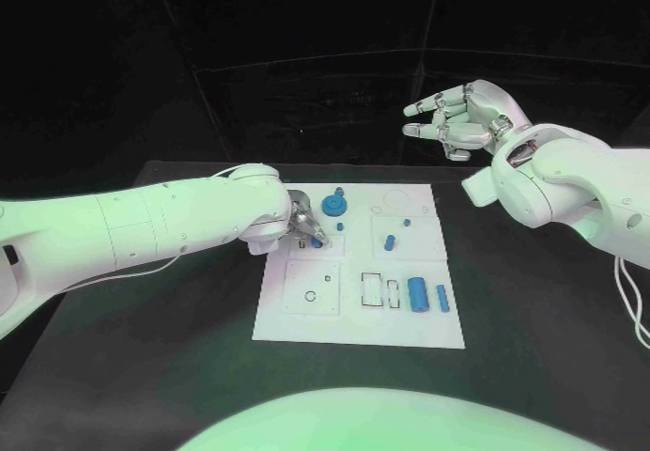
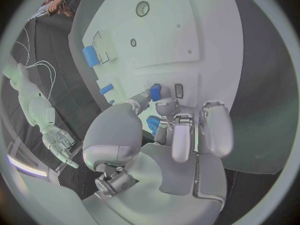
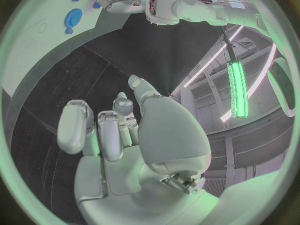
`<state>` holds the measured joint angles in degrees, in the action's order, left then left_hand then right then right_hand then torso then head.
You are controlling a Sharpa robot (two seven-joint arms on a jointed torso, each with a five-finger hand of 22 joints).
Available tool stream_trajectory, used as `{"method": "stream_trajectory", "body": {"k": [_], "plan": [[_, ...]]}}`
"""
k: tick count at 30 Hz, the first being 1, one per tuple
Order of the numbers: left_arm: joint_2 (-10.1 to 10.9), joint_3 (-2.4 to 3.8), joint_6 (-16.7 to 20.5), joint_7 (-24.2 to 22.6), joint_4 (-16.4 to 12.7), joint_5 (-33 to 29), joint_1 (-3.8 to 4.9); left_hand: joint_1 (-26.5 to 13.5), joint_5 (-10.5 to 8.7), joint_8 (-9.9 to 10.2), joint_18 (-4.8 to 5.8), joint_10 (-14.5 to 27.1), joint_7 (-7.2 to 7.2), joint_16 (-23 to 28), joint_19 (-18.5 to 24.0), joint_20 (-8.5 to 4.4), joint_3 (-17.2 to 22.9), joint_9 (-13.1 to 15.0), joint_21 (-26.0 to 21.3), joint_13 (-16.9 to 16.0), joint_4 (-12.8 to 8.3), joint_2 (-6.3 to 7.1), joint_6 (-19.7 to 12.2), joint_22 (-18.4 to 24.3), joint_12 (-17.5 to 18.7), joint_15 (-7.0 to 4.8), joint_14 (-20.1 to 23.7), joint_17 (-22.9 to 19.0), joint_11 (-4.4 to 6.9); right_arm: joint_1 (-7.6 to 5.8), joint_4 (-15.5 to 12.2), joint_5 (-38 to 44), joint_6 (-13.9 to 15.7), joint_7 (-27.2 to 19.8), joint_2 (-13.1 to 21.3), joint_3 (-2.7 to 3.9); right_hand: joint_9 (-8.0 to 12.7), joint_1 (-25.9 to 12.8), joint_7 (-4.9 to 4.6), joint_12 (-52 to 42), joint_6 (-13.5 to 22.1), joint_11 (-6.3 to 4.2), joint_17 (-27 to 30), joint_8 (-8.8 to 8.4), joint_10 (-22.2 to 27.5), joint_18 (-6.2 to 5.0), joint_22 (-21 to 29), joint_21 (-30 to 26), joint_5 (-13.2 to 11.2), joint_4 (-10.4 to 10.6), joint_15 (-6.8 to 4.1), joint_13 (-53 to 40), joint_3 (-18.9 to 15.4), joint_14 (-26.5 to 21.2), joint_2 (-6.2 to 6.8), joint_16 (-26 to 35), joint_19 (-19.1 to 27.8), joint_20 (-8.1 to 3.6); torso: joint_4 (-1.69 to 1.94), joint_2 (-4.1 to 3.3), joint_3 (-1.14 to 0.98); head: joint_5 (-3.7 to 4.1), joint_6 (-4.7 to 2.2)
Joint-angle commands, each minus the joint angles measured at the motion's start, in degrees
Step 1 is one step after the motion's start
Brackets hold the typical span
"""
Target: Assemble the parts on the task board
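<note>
The left hand [image 1: 301,228] sits at the left edge of the task board [image 1: 312,319], just left of centre in the head view, its fingers bent down onto the plate. The left wrist view adds what the head view cannot resolve: the thumb and a fingertip [image 2: 164,104] are closed on a small blue part [image 2: 155,91] that stands on the white plate beside a small dark slot, while the remaining fingers reach forward alongside it. In the head view the same part [image 1: 317,241] appears as a short blue piece just under the fingers. The right hand [image 1: 460,117] is raised in the upper right of the head view, well apart from the board and beyond the far edge of the black surface [image 1: 542,329]; its fingers are spread and loosely curled, holding nothing. The right wrist view confirms this: the palm and fingers [image 3: 78,125] are bare against the dark surface. Outward from the left hand, a round blue part with a knob [image 1: 336,202] lies near the upper left of the plate, two small blue pieces [image 1: 389,243] lie near its centre, and two blue cylinders [image 1: 419,294] lie on their sides next to each other near the lower right, next to rectangular recesses.
</note>
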<state>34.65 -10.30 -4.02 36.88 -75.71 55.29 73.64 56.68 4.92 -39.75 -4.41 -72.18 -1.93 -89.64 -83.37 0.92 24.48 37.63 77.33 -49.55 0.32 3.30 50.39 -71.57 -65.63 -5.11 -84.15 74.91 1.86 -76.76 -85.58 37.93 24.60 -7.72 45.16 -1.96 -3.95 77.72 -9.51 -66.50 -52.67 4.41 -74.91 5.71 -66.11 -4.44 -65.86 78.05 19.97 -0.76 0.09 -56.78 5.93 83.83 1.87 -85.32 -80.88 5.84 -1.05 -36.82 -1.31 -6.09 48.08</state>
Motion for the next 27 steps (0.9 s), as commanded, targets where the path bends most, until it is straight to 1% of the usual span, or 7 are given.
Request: {"method": "stream_trajectory", "body": {"k": [1, 8, 13, 14, 18, 25, 27], "plan": [[-0.08, -0.08, -0.70, 0.99, 0.18, 0.26, -0.02, -0.31, -0.13, -0.23, 0.54, 0.13, 0.01, -0.36, -0.23, -0.18, -0.80, 0.09, 0.25, -0.09, 0.31, -0.01, 0.51, -0.07, -0.41, -0.44, -5.85, 15.09, 0.24, -0.13, 0.02, 0.13, -0.33, -0.49, 0.01, 0.05, 0.08, -0.56, -0.08, 0.00, 0.20, 0.01, -7.70, -0.28, 0.17, -0.35, 0.07, -0.35, 0.30, 0.27, -0.25, 0.08, 0.18, 4.22, -0.24, 0.27, 0.45, -0.14, 0.03, 0.02, 0.00, 0.05, 0.02], [-0.18, -0.07, -0.30, 0.97, 0.43, 0.26, -0.02, -1.22, -0.17, -0.44, 0.57, 0.08, -0.03, -0.36, -0.32, -0.19, -4.48, 0.25, 0.29, -0.26, 2.28, -0.04, 0.61, -0.25, -0.64, -0.42, -5.85, 15.09, 0.21, -0.13, 0.07, 0.13, -0.28, -0.55, -0.03, 0.05, 0.08, -0.89, -0.08, 0.06, 0.24, 0.03, -7.39, -0.30, 0.30, -0.41, 0.37, -0.51, 0.31, 0.50, -0.23, 0.26, 0.08, 4.12, -0.13, 0.48, 0.58, -0.12, 0.06, -0.01, 0.02, 0.11, 0.03], [-0.14, -0.07, 0.27, 0.82, 0.48, 0.26, -0.02, -2.74, -0.32, -1.08, 0.58, -0.01, 0.19, -0.36, -0.36, -0.25, -8.91, 0.61, 0.28, -0.37, 4.41, 0.66, 1.07, -0.35, -0.84, -0.51, -5.85, 15.09, 0.35, -0.13, 0.13, 0.13, -0.29, -0.59, -0.07, 0.05, 0.09, -1.13, -0.09, 0.07, 0.28, 0.05, -7.30, -0.32, 0.37, -0.42, 0.46, -0.57, 0.29, 0.68, -0.22, 0.35, 0.02, 4.09, -0.09, 0.55, 0.63, -0.11, 0.05, -0.01, 0.05, 0.11, 0.01], [-0.11, -0.06, 0.45, 0.73, 0.45, 0.26, -0.02, -3.04, -0.71, -1.28, 0.60, -0.14, 0.33, -0.36, -0.43, -0.32, -10.54, 0.74, 0.36, -0.54, 5.35, 0.54, 1.07, -0.51, -1.01, -0.61, -5.85, 15.09, 0.45, -0.13, 0.15, 0.13, -0.29, -0.60, -0.08, 0.05, 0.09, -1.16, -0.09, 0.07, 0.28, 0.05, -7.29, -0.32, 0.38, -0.42, 0.46, -0.57, 0.29, 0.71, -0.22, 0.36, 0.01, 4.09, -0.09, 0.56, 0.63, -0.11, 0.04, 0.02, 0.06, 0.12, 0.03], [-0.06, -0.05, 0.67, 0.50, 0.34, 0.24, -0.02, -3.39, -1.55, -1.72, 0.65, -0.33, 0.50, -0.36, -0.54, -0.46, -13.56, 0.98, 0.49, -0.81, 7.12, 0.35, 1.12, -0.78, -1.28, -0.73, -5.85, 15.09, 0.61, -0.12, 0.22, 0.13, -0.33, -0.63, -0.12, 0.05, 0.09, -1.19, -0.09, 0.07, 0.28, 0.05, -7.28, -0.32, 0.38, -0.42, 0.45, -0.57, 0.28, 0.73, -0.22, 0.37, 0.00, 4.08, -0.09, 0.56, 0.63, -0.11, 0.07, -0.03, 0.05, 0.19, 0.02], [-0.02, -0.04, 0.61, 0.35, 0.07, 0.04, -0.03, -2.94, -1.62, -2.03, 0.69, -0.48, 0.60, -0.36, -0.63, -0.54, -15.72, 1.14, 0.60, -1.02, 8.25, -0.01, 1.09, -1.00, -1.49, -0.82, -5.85, 15.09, 0.69, -0.12, 0.30, 0.13, -0.40, -0.65, -0.18, 0.05, 0.09, -1.30, -0.10, 0.04, 0.30, 0.05, -7.24, -0.33, 0.38, -0.42, 0.45, -0.58, 0.28, 0.82, -0.21, 0.37, -0.02, 4.07, -0.09, 0.59, 0.63, -0.10, 0.10, 0.03, 0.02, 0.25, 0.09], [0.01, -0.04, 0.70, 0.28, 0.01, 0.02, -0.03, -2.85, -1.61, -2.06, 0.69, -0.49, 0.61, -0.36, -0.63, -0.54, -15.89, 1.15, 0.60, -1.03, 8.34, -0.08, 1.09, -1.02, -1.51, -0.82, -5.85, 15.09, 0.70, -0.12, 0.33, 0.13, -0.43, -0.63, -0.19, 0.05, 0.09, -1.36, -0.10, 0.01, 0.31, 0.06, -7.24, -0.33, 0.36, -0.42, 0.44, -0.58, 0.29, 0.88, -0.21, 0.35, -0.04, 4.07, -0.10, 0.60, 0.63, -0.10, 0.08, 0.03, 0.02, 0.07, 0.01]]}}
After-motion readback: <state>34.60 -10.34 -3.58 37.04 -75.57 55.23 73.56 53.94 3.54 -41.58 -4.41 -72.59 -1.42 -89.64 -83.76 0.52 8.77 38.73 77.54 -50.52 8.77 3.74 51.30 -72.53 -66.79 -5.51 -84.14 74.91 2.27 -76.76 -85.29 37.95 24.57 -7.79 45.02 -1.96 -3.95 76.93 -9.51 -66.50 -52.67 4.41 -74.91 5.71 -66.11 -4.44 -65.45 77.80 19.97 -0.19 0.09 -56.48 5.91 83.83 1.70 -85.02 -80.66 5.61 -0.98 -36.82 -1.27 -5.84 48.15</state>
